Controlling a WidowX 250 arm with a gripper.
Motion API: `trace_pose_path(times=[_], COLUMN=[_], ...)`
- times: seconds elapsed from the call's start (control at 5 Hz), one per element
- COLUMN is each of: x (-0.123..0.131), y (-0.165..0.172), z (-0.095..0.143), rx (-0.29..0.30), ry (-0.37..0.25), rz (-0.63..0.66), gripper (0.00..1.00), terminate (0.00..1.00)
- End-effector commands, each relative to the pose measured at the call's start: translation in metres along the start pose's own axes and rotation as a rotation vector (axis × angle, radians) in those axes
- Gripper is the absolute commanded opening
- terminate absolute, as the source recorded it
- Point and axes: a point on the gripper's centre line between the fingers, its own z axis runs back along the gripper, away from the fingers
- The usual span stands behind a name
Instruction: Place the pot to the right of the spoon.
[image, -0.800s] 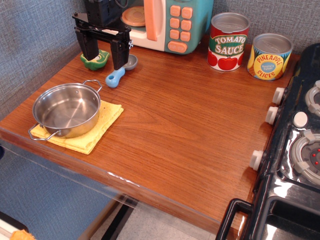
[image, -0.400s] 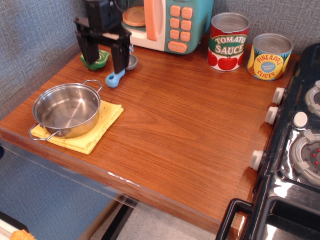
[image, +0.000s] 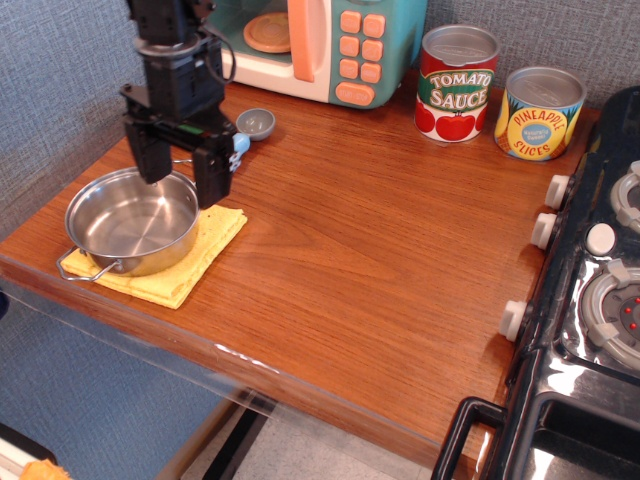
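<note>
desk: brown wood desk (image: 380, 260) with a grey textured wall behind and a black toy stove along one side.
pot: the pot (image: 133, 220) sits on a yellow cloth (image: 210, 245) at the front corner, well apart from the free wood on the far side of the spoon.
spoon: the spoon (image: 252, 127) lies behind the pot; only its grey bowl and a bit of blue handle show past the arm.
hand: the hand (image: 178, 174) hovers over the pot's far rim, fingers spread and gripping nothing.
handling: looks like thin, stiff, light steel; polished, so probably slippery.
hold: pinching the rim wall seems safest; the wire loops are thin.
hidden: the pot's far loop handle is behind the fingers; whether a fingertip touches the rim cannot be told.
</note>
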Motion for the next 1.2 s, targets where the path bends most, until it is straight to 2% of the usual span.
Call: trace_pose_path(times=[0.0, 0.2, 0.4, 0.6, 1.0], x=[-0.018, -0.013, -0.01, -0.009, -0.01], y=[-0.013, -0.007, -0.004, -0.004, -0.005], z=[-0.005, -0.019, -0.03, -0.032, -0.03], rx=[0.059, 0.051, 0.069, 0.065, 0.047], ry=[0.016, 0.041, 0.066, 0.063, 0.039], rz=[-0.027, 0.021, 0.033, 0.04, 0.015], gripper=[1.0, 1.0, 1.0, 0.0, 0.0], terminate=[0.0, 0.0, 0.0, 0.0, 0.0])
